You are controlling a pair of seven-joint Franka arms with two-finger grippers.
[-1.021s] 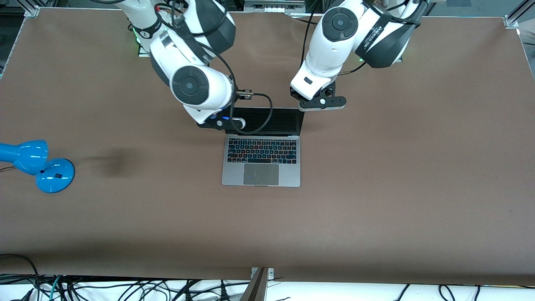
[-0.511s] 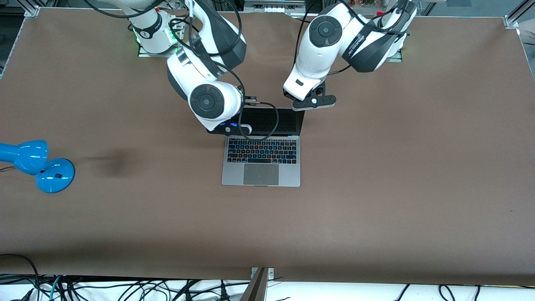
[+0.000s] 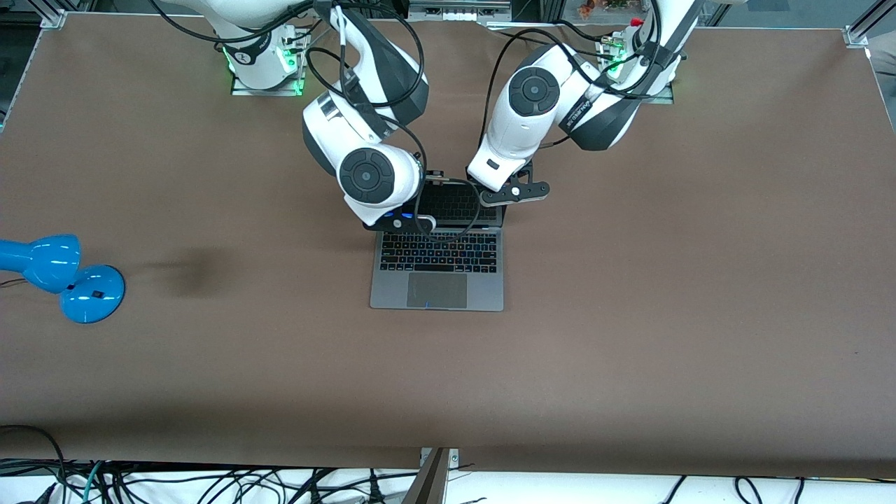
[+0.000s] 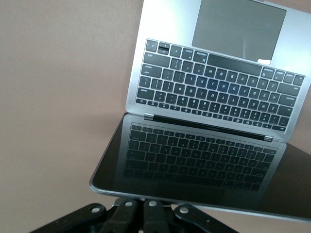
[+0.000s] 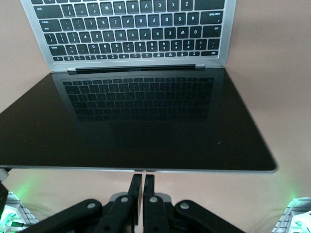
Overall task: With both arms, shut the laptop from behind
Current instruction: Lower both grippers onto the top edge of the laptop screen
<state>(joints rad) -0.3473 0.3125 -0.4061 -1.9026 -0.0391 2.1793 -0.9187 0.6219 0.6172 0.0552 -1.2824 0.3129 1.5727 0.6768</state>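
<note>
The silver-grey laptop (image 3: 437,269) stands open in the middle of the brown table, its black screen facing the front camera. It also shows in the left wrist view (image 4: 218,92) and in the right wrist view (image 5: 131,29). My right gripper (image 3: 404,213) is shut and empty, its fingertips (image 5: 142,180) at the top edge of the lid, near the middle. My left gripper (image 3: 502,190) is shut and empty, its fingers (image 4: 127,209) against the lid's top edge near the corner toward the left arm's end.
A blue lamp (image 3: 63,276) lies at the right arm's end of the table. Bare brown table (image 3: 665,294) spreads around the laptop. Cables hang past the table's front edge (image 3: 210,483).
Both arms have lowered and swung in toward each other, bringing both shut grippers onto the top edge of the laptop's lid. The laptop remains open.
</note>
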